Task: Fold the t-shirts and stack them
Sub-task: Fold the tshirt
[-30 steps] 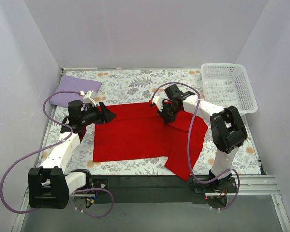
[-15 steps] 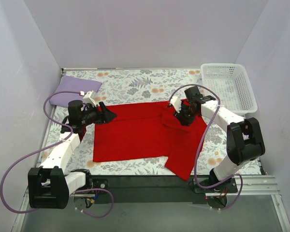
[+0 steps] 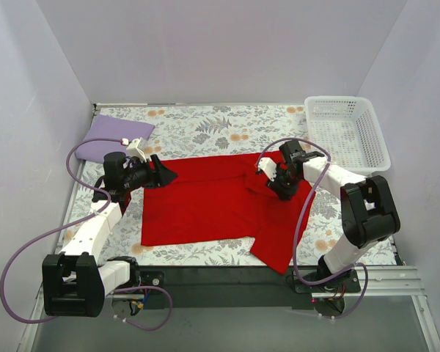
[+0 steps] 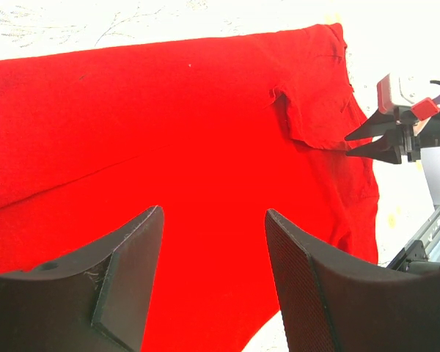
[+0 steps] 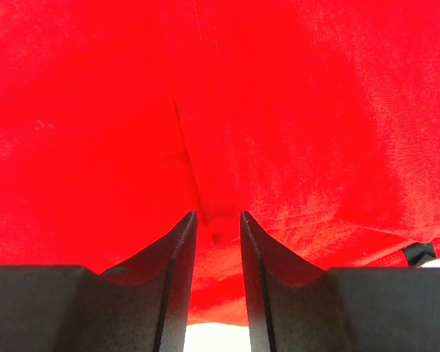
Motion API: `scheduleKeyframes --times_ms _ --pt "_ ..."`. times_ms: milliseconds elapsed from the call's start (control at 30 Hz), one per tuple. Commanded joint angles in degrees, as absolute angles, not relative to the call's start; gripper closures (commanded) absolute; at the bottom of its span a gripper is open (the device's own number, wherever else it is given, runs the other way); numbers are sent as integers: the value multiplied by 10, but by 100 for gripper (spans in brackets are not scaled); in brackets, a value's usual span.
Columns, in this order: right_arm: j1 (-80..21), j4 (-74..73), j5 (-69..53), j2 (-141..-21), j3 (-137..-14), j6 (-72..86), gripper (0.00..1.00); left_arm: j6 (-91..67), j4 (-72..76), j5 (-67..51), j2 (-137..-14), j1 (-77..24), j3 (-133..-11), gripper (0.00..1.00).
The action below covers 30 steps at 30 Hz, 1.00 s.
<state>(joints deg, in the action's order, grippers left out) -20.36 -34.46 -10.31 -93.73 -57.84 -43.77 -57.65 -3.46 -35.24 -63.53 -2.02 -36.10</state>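
Where it lies spread across the middle of the table, the red t-shirt (image 3: pixel 205 205) is seen as a smooth, matt sheet of bright knit cloth, with its near right part reaching the table's front edge. At its far right a sleeve flap (image 4: pixel 315 110) is folded over onto the body, leaving a soft crease. The right gripper (image 3: pixel 277 192) is set down on this fold; its dark fingers are drawn almost together, and none of the red cloth is yet caught between the tips. The left gripper (image 3: pixel 163 174) is held over the shirt's left edge, its fingers spread wide with nothing between them. The lavender t-shirt (image 3: pixel 110 138) is laid as a flat folded pad at the far left corner, apart from the red one. Both are borne by a grey floral-print cloth (image 3: pixel 205 125). A white plastic lattice basket (image 3: pixel 372 147), rectangular with flared walls, stands at the far right corner, its grid floor seen in full from above.
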Motion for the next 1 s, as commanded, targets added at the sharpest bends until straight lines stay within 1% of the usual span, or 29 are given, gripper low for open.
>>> scheduleKeyframes --times_ms 0,67,167,233,267,300,367,667,967 --pt "-205 -333 -91 -945 -577 -444 65 -570 -33 -362 -621 -23 -366 44" --pt "-204 -333 -91 -946 -574 -444 68 -570 -33 -362 -621 -24 -367 44" --pt "-205 -331 -89 -944 -572 -442 79 -570 -33 -362 -619 -24 -367 43" --pt "-205 -332 -87 -941 -570 -442 83 -570 -33 -363 -620 -24 -367 44" --pt "-205 -334 -86 -937 -570 -440 90 -570 -33 -363 -619 -24 -367 44" --pt "-205 -333 -86 -933 -569 -440 94 -570 -33 -363 -619 -24 -366 44" --pt "-205 -337 -88 -922 -566 -440 98 -570 -33 -362 -618 -24 -366 43" --pt "-205 -358 -97 -879 -554 -439 99 -570 -33 -364 -617 -25 -366 43" --pt "-206 -379 -109 -862 -545 -438 99 -570 -33 -363 -618 -25 -365 43"
